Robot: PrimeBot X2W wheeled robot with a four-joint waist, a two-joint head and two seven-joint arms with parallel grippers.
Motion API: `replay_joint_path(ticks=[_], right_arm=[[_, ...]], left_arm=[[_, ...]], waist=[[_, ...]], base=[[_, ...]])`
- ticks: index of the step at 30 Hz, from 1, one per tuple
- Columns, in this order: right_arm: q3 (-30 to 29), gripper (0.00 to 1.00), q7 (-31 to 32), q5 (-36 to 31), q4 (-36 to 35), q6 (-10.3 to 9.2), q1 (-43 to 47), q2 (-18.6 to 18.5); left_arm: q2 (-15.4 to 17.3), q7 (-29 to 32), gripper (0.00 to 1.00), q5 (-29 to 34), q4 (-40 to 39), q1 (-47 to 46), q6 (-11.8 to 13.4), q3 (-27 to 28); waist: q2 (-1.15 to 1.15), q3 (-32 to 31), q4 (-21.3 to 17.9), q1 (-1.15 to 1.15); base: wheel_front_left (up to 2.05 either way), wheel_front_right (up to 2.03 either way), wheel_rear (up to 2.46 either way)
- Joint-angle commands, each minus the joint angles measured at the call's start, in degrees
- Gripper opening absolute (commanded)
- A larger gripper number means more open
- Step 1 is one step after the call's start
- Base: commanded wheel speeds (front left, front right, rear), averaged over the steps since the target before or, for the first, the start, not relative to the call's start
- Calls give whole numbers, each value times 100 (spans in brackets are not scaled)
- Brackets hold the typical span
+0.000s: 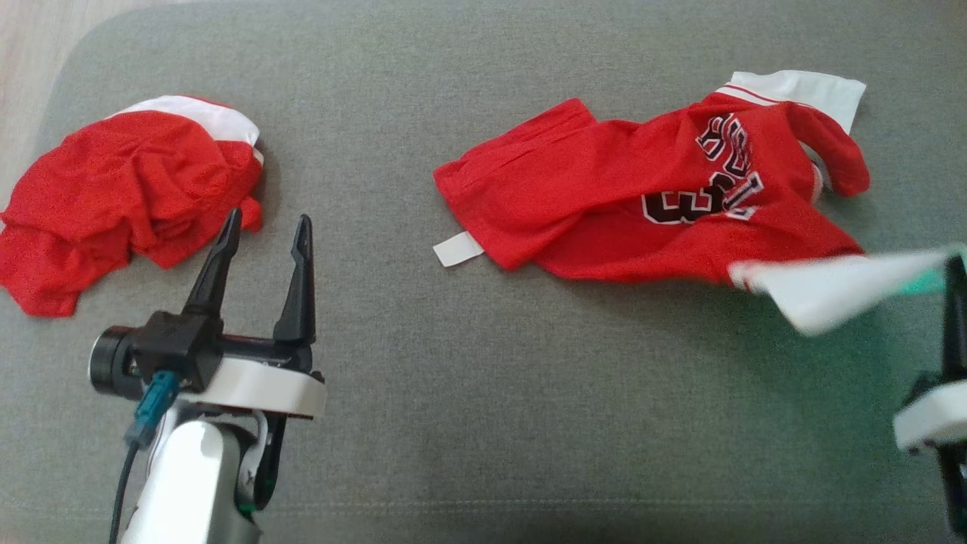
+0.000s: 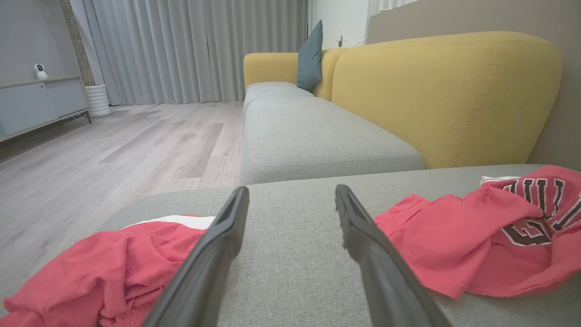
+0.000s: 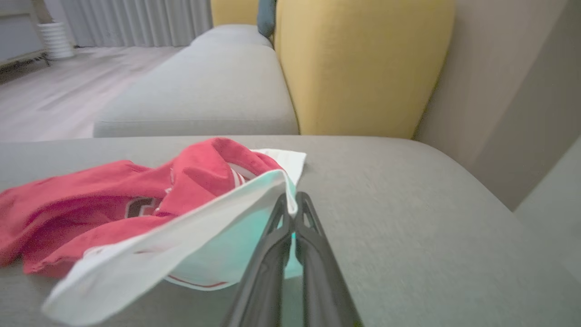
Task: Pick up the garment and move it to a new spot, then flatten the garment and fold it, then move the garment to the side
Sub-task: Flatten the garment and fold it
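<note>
A red garment (image 1: 642, 200) with black-and-white lettering and white trim lies crumpled on the grey cushion (image 1: 483, 363), right of centre. My right gripper (image 3: 292, 202) is shut on its white hem (image 3: 181, 236), which is lifted off the cushion and blurred; the same gripper (image 1: 953, 264) stands at the right edge of the head view. The garment (image 2: 481, 236) also appears at the right of the left wrist view. My left gripper (image 1: 266, 225) hangs open at the lower left, nothing between its fingers, pointing past a second red garment (image 1: 121, 200).
The second red garment lies bunched at the cushion's left edge (image 2: 100, 268). Behind the cushion stand a yellow sofa back (image 2: 445, 95) and another grey seat (image 2: 313, 136). Wooden floor (image 2: 113, 150) lies off the left side.
</note>
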Motion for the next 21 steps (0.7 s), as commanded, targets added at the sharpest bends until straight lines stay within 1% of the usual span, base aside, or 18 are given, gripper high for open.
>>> replay_joint_path(ticks=[1,3,4,5,6,8,12,17,21], right_arm=[[-115,0,70,-22,-190,23,133,2],[-195,0,110,-35,-114,23,219,23],[-222,29,127,-3,-40,23,279,47],[-249,95,106,50,25,23,308,80],[-253,100,98,66,95,23,338,102],[-249,100,-42,99,120,23,331,147],[-84,100,-404,85,-117,23,258,221],[551,100,-622,-19,-566,23,120,254],[1030,100,-591,-55,-672,23,40,264]], left_arm=[[71,-30,100,58,-234,-78,28,219],[74,-30,100,61,-238,-71,33,227],[75,-30,100,63,-237,-62,36,233],[77,-30,100,65,-232,-53,39,238],[78,-30,100,66,-226,-48,39,241],[81,-30,100,68,-208,-38,36,244],[99,-30,100,76,-189,9,35,249],[121,-30,100,89,-178,94,48,243],[128,-30,100,88,-152,162,49,212]], waist=[[0,13,-10,0],[0,14,-18,0],[0,15,-23,0],[0,13,-29,0],[0,9,-32,0],[0,-19,-35,0],[0,-117,-45,0],[0,-268,-39,0],[0,-397,5,0]], base=[[0,0,0],[0,0,0],[0,0,0],[0,0,0],[0,0,0],[0,0,0],[0,0,0],[0,0,0],[0,0,0]])
